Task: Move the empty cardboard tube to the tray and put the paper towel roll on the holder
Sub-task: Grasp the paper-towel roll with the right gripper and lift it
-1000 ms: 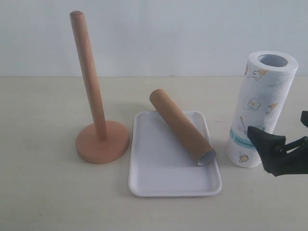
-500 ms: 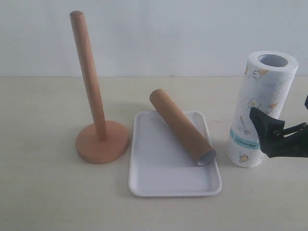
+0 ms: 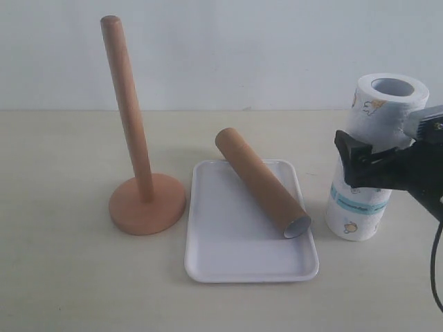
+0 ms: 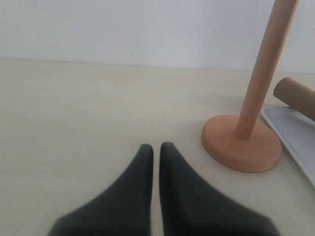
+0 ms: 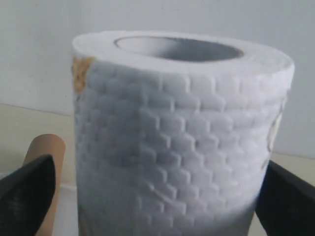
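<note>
Paper towel roll [image 3: 354, 211] upright on table [image 4: 74, 108], 3 o'clock of tray [image 3: 228, 256]. Right gripper [image 5: 157, 201] spread wide, jaws flanking roll at mid-height; contact not discernible. Cardboard tube [image 3: 261, 181] lies diagonally on tray, open end toward 4 o'clock. Holder [image 3: 147, 204] at tray's 9 o'clock, dowel bare. Left gripper [image 4: 156, 152] clenched, empty

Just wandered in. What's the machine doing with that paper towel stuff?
It's restocking the holder, which stands bare right now. The empty cardboard tube already lies slantwise on the tray beside it. The right end effector has its jaws wide open on either side of the paper towel roll and has not closed on it yet. The left end effector is shut and empty, off to the holder's side.
</note>
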Controlling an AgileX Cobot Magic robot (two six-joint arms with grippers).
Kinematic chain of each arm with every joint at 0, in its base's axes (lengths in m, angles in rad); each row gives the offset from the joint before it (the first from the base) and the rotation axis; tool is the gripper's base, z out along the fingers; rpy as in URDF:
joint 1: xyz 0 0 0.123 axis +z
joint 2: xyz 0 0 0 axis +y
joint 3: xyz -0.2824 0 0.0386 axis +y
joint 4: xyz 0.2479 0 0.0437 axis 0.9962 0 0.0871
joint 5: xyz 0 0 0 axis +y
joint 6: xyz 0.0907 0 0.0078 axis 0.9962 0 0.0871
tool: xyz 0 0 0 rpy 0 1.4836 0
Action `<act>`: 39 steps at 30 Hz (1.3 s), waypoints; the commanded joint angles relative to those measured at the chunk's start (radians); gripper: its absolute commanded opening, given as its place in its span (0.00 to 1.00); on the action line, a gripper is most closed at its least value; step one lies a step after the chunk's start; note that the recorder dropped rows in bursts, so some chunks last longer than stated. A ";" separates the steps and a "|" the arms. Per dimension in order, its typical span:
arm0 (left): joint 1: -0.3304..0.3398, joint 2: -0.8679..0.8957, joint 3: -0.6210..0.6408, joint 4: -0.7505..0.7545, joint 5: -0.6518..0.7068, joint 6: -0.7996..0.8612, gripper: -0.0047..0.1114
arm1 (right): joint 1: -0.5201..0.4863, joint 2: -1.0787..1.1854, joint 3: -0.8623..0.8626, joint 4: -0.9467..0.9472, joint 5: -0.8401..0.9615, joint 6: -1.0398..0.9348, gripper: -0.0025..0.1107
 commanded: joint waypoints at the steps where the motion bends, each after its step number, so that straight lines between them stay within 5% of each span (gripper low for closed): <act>1: 0.004 -0.003 0.004 0.000 -0.002 0.000 0.08 | 0.000 0.014 -0.027 -0.008 -0.021 0.001 0.93; 3: 0.004 -0.003 0.004 0.000 -0.002 0.000 0.08 | 0.000 0.014 -0.027 -0.011 -0.021 0.017 0.87; 5: 0.004 -0.003 0.004 0.000 -0.002 0.000 0.08 | 0.000 0.014 -0.027 -0.031 -0.021 0.060 0.69; 10: 0.004 -0.003 0.004 0.000 -0.002 0.000 0.08 | 0.000 0.014 -0.027 0.003 -0.028 0.148 0.02; 15: 0.004 -0.003 0.004 0.000 -0.002 0.000 0.08 | 0.000 0.014 -0.027 0.151 -0.027 0.152 0.03; 31: 0.004 -0.003 0.004 0.000 -0.002 0.000 0.08 | 0.000 0.014 -0.027 0.175 -0.018 0.146 0.03; 39: 0.004 -0.003 0.004 0.000 -0.002 0.000 0.08 | 0.000 -0.040 -0.027 0.165 -0.012 -0.061 0.03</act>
